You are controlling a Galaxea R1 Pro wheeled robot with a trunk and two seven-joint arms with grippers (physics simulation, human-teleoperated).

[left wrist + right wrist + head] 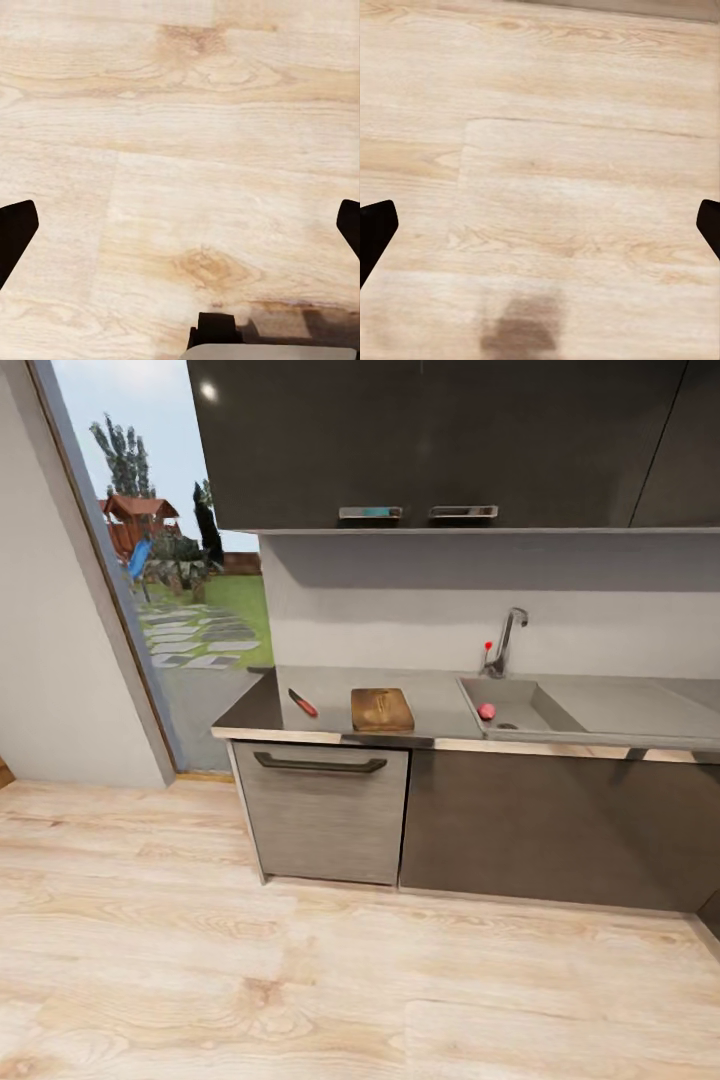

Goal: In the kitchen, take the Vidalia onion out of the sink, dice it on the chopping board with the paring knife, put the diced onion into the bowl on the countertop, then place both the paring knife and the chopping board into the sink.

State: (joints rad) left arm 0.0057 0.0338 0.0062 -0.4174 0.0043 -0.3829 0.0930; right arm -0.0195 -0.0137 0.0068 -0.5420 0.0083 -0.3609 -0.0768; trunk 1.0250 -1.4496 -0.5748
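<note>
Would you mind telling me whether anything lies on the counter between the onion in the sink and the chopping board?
Nothing visible does. The onion sits in the sink, and the counter between it and the board is bare; the knife lies beyond the board.

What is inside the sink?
A small pink-red onion sits in the sink, beside the dark drain. The basin's near corner is hidden behind its front rim.

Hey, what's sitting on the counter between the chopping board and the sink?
Nothing: in the head view, the stretch of grey countertop between the chopping board and the sink is bare. The paring knife lies on the board's other side.
</note>
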